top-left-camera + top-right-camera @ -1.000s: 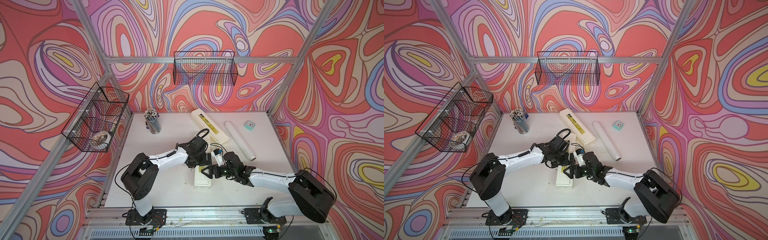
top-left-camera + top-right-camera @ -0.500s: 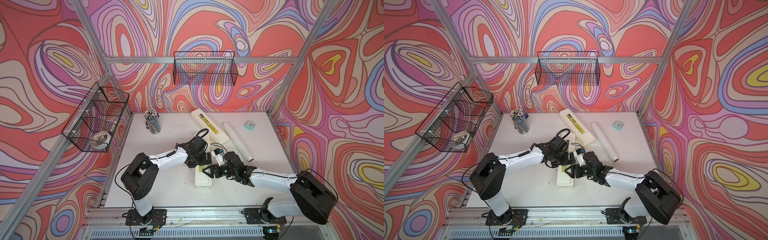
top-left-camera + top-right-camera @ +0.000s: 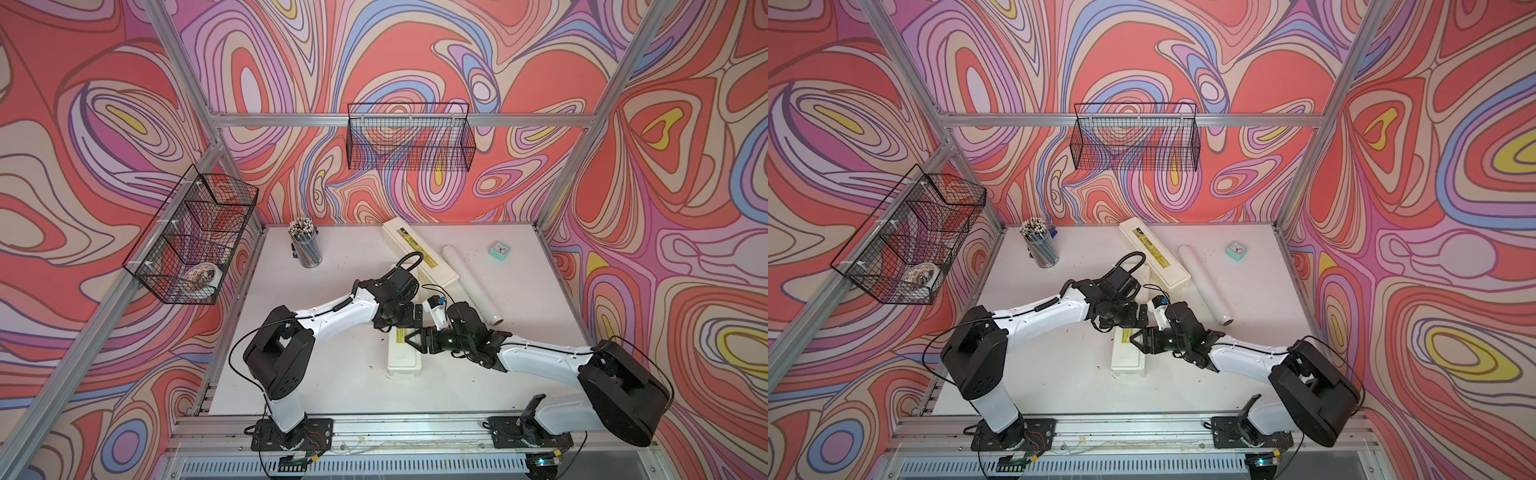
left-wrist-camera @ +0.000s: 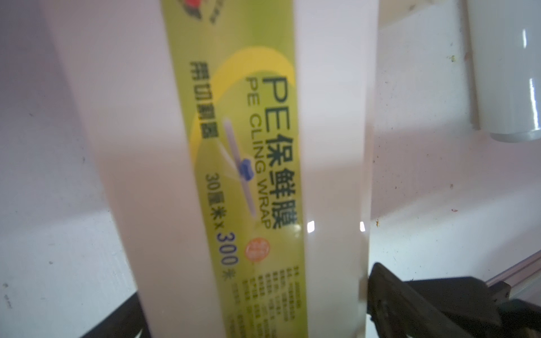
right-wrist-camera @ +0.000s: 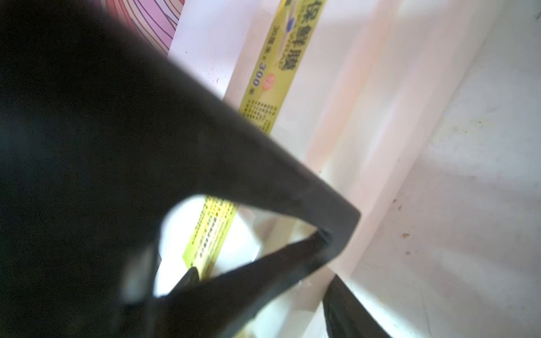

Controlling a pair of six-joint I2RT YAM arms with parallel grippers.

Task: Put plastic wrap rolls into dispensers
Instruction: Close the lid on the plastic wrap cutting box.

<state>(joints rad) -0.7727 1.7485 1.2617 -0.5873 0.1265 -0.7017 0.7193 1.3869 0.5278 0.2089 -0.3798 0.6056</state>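
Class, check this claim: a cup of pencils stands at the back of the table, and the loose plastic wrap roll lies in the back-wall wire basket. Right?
Wrong in one respect: the plastic wrap roll lies on the table beside the far dispenser, not in the wire basket, as both top views show. The cup of pencils does stand at the back.

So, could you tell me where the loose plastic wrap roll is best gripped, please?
Probably from above, across the plastic wrap roll on its near half: it lies flat, a slim cylinder, and the far dispenser crowds its far half.
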